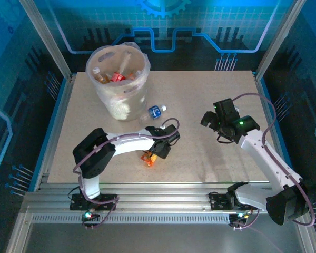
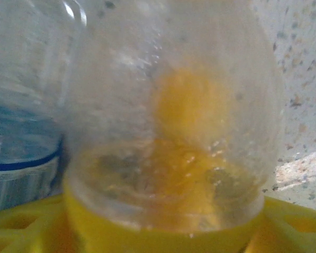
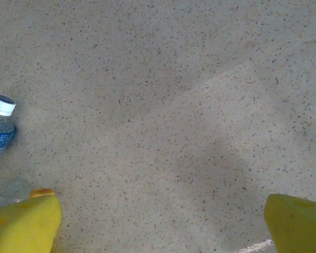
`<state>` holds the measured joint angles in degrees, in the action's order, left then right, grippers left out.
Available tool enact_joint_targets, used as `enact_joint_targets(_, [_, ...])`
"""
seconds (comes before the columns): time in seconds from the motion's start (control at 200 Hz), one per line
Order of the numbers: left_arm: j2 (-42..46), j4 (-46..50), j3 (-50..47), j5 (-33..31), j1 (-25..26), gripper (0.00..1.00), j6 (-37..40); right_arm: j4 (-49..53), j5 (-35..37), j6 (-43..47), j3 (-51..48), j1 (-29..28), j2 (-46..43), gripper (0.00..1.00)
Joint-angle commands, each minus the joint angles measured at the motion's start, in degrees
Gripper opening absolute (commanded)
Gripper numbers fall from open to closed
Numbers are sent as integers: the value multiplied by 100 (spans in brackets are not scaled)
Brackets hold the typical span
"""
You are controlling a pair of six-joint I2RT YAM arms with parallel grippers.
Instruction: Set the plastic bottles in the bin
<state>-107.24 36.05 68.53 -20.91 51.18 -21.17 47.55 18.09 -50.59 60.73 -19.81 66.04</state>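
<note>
**Left pincer** (image 1: 159, 151): down at desk level on the near side of the bin, apart from it. A clear bottle with orange contents (image 2: 168, 153) sits right at its jaws. Whether the jaws have closed on it cannot be told.

**Right pincer** (image 3: 160, 219): jaws wide apart, holding nothing, over the bare desk (image 1: 200, 168) well to the right of the bin.

**Remaining:** besides the orange bottle, a blue-labelled bottle (image 1: 156, 111) lies on its side just beside the foot of the bin, on its right.

**Bin** (image 1: 121, 103): upright at the far left of the desk, and several bottles (image 1: 113, 77) already lie inside.

**Assessment:** most of the task appears done. Two bottles are seen outside the bin, and one of them is being collected.
</note>
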Motion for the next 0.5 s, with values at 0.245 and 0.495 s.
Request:
enact_joint_targets(0.245, [-115,-30,96,290,78,59,-161,57,223,-18,-88,82,-162,100])
enact_joint_targets(0.495, [370,81,424,297,262,54,-28,131,357,-15,-69,84,-231,100])
